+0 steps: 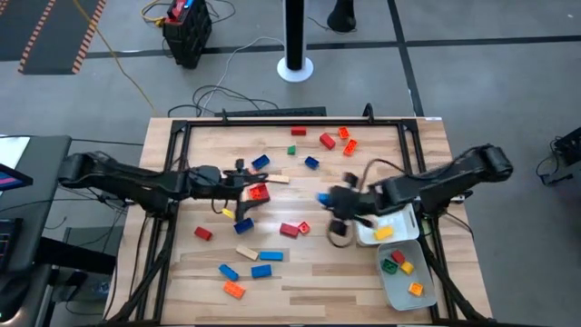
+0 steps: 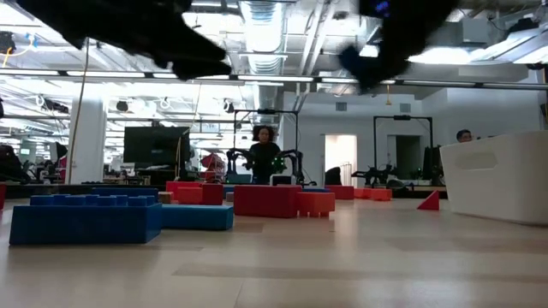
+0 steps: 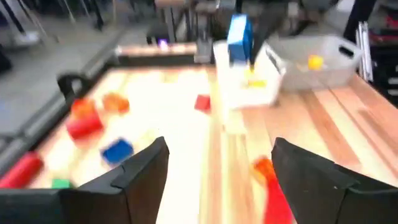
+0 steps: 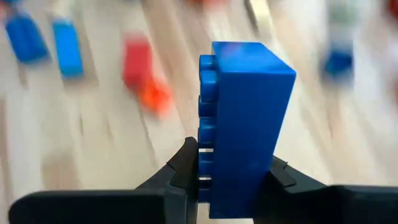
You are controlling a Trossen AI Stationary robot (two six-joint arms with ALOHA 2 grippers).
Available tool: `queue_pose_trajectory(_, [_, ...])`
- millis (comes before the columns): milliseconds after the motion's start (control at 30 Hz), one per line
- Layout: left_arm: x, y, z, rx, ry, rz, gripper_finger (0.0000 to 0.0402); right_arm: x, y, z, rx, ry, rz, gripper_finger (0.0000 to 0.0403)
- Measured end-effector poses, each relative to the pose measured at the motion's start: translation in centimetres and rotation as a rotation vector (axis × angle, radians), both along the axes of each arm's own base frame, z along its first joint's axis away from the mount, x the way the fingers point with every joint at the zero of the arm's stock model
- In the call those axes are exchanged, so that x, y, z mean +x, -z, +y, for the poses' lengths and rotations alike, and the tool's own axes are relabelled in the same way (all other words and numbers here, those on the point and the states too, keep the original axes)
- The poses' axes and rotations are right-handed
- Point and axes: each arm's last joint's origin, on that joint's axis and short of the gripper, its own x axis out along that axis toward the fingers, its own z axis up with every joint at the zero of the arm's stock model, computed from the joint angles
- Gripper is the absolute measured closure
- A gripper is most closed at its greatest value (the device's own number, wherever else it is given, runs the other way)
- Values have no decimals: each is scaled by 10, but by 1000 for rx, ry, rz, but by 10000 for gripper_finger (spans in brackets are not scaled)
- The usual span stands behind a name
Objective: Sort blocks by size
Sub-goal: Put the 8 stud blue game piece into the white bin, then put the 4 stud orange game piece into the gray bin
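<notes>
My right tool (image 4: pixel 233 177) pinches a blue block (image 4: pixel 245 124) upright for tray sorting (left tool (image 3: pixel 214 180) spread, nothing between its fingers).

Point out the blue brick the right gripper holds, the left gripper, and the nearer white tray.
Blue oblong plastic brick (image 4: pixel 249 124): right wrist view, its smooth side face.
Left gripper (image 3: pixel 217 168): left wrist view, midway between its open fingertips.
White rectangular plastic tray (image 1: pixel 388 289): high view, its outer rim.
</notes>
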Motion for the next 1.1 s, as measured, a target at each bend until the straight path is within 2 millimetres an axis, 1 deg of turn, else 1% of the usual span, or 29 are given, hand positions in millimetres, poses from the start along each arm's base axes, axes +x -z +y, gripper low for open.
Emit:
queue_pose_trajectory(100, [-13,1,0,-38,-9,75,130,-36,-4,6,102,138,140,284])
queue_pose_trajectory(167, [-17,1,0,-54,-26,78,135,-54,-6,10,130,212,192,284])
queue_pose_trajectory(233, [-20,1,1,-55,-51,75,138,-67,-7,14,140,258,239,284])
queue_pose_trajectory(333, [-22,3,1,-55,-57,89,142,-77,-4,20,143,314,297,269])
queue_pose_trajectory(433, [-22,5,1,-66,-61,105,143,-84,3,25,203,344,352,249])
queue_pose_trajectory(600, [-24,10,1,-95,-74,155,143,-91,22,30,284,389,448,249])
queue_pose_trajectory(667, [-25,11,1,-100,-76,167,143,-91,23,31,326,398,476,247])
queue_pose_trajectory(733, [-25,12,1,-100,-77,181,141,-91,20,31,357,399,492,241])
queue_pose_trajectory(867, [-28,17,1,-97,-80,235,137,-81,-1,30,394,363,432,226])
queue_pose_trajectory(967, [-30,21,-1,-92,-74,285,137,-63,-11,28,342,306,343,222])
queue_pose_trajectory(1100, [-31,22,-3,-80,-59,304,137,-27,-9,27,192,215,314,223])
